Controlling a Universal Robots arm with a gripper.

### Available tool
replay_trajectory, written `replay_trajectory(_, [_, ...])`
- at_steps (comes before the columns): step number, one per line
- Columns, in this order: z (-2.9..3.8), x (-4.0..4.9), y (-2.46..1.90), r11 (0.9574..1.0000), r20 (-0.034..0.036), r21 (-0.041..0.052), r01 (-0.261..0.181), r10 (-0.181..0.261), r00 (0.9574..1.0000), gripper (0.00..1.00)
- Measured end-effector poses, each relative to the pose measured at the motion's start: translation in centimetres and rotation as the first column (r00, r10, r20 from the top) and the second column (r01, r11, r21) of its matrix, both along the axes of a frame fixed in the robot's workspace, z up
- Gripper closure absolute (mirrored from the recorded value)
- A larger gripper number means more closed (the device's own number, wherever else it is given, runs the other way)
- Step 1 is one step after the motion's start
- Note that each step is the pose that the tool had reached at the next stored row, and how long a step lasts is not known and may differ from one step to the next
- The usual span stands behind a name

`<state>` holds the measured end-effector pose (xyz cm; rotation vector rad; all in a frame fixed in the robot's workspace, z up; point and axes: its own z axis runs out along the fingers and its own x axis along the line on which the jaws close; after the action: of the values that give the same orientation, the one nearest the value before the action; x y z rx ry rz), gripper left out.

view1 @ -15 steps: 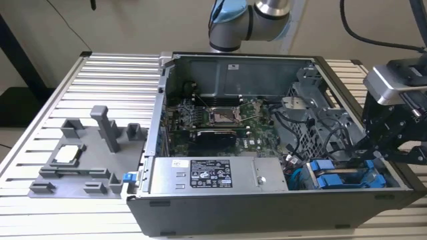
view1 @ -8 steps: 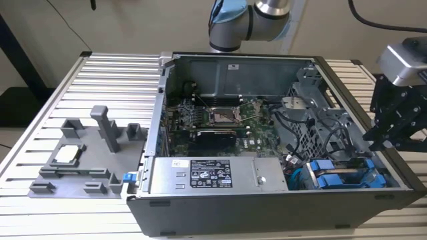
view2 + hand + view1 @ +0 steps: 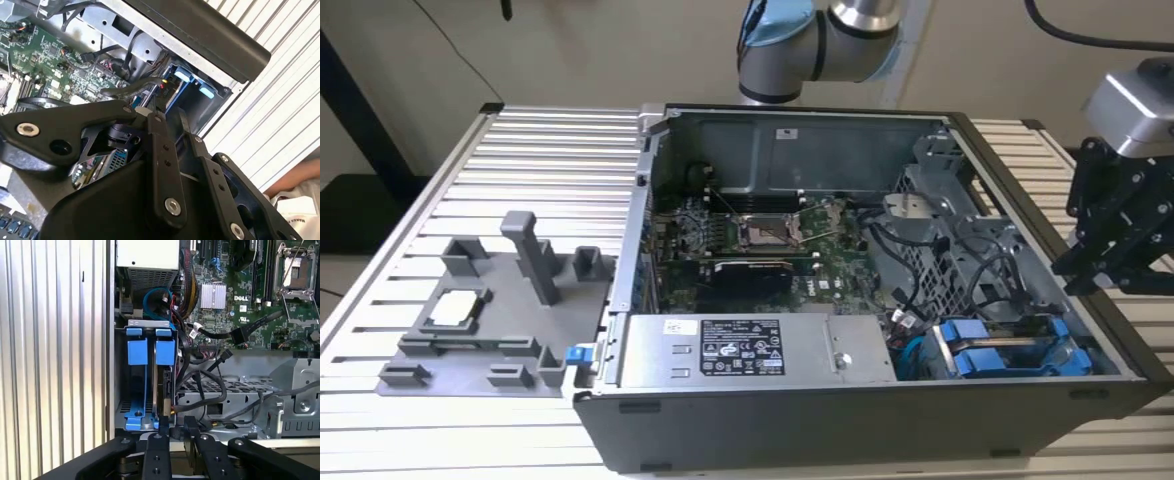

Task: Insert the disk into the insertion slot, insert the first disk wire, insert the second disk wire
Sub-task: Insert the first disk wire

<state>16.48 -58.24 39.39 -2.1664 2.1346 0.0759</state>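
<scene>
The disk (image 3: 163,390) stands on edge in the insertion slot (image 3: 150,323) of the grey drive cage, under one of two bright blue carrier tabs (image 3: 165,351). In the exterior view the blue carriers (image 3: 994,355) sit in the case's near corner on that view's right. My gripper (image 3: 176,432) hangs just outside the case wall beside the cage, fingers (image 3: 157,450) a narrow gap apart with nothing between them. It also shows as black fingers (image 3: 161,150) in the second wrist view and at the exterior view's right (image 3: 1091,275). Loose black cables with plugs (image 3: 226,355) lie beside the cage.
The open computer case (image 3: 854,420) rests on a ribbed metal table (image 3: 520,150). Inside are a motherboard (image 3: 761,235) and a grey power supply with a sticker (image 3: 747,350). A grey fixture (image 3: 480,320) stands on the exterior view's left. A person's arm (image 3: 297,177) is near the table.
</scene>
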Motion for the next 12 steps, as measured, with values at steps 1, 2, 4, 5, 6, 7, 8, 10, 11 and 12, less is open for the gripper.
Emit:
replay_trajectory(1, [0.02, 0.0, 0.05, 1.0, 0.0, -0.0003, 0.0, 0.0, 1.0, 0.73])
replay_trajectory(2, [0.02, 0.0, 0.17, 1.0, 0.0, -0.0004, 0.0, 0.0, 1.0, 0.73])
replay_trajectory(4, [0.01, 0.0, 0.71, 1.0, 0.0, -0.0002, 0.0, 0.0, 1.0, 0.73])
replay_trajectory(5, [0.01, 0.0, 1.07, 1.0, 0.0, -0.0002, 0.0, 0.0, 1.0, 0.73])
replay_trajectory(6, [0.0, -0.01, 1.49, 1.0, 0.0, 0.0001, 0.0, 0.0, 1.0, 0.73])
replay_trajectory(7, [0.0, 0.0, 1.95, 1.0, 0.0, 0.0, 0.0, 0.0, 1.0, 0.73])
replay_trajectory(8, [0.01, 0.0, 2.4, 1.0, 0.0, -0.0001, 0.0, 0.0, 1.0, 0.73])
replay_trajectory(10, [0.0, 0.0, 3.3, 1.0, 0.0, 0.0, 0.0, 0.0, 1.0, 0.73])
replay_trajectory(11, [0.0, 0.0, 3.75, 1.0, 0.0, -0.0001, 0.0, 0.0, 1.0, 0.73])
replay_trajectory(12, [0.0, 0.0, 4.21, 1.0, 0.0, 0.0, 0.0, 0.0, 1.0, 0.73])
